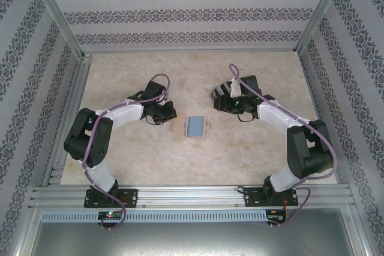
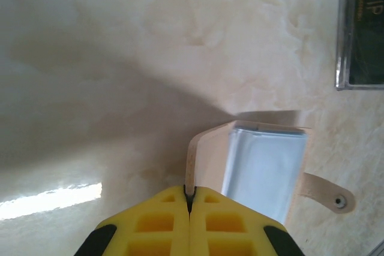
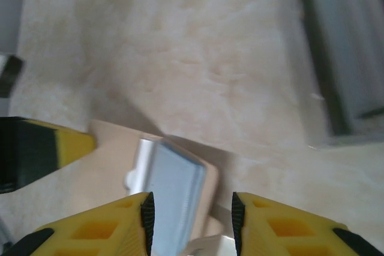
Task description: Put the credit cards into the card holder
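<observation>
- Table [image 1: 192, 70]: pale marbled top. Patterned walls [image 1: 180, 13] close three sides and a metal rail [image 1: 192, 193] runs along the near edge. Bare room across the far half and on the near strip between the two bases.
- Arms: 2 counted, left arm [image 1: 90, 136] and right arm [image 1: 306, 148], both bent inward toward mid-table.
- Holder [image 1: 195, 127]: 1 counted, at mid-table between the two grippers, well apart from every edge. Tan flap [image 2: 207, 154] raised, silver-blue body [image 2: 264, 172] exposed. Strap [image 2: 327, 193] with a snap lies flat on the table beside it.
- Left gripper [image 2: 189, 195]: clenched on the flap's edge, just left of the holder in the top view.
- Right gripper [image 3: 192, 208]: yellow fingers [image 3: 120, 226] stand apart above the body. A pale piece sits between them at the bottom edge of the right wrist view; cannot tell if it is gripped.
- Card [image 2: 363, 28]: 1 counted, dark with "VIP" lettering and a clear border, cut off by the edge of the left wrist view, apart from the holder. Lying on the table.
</observation>
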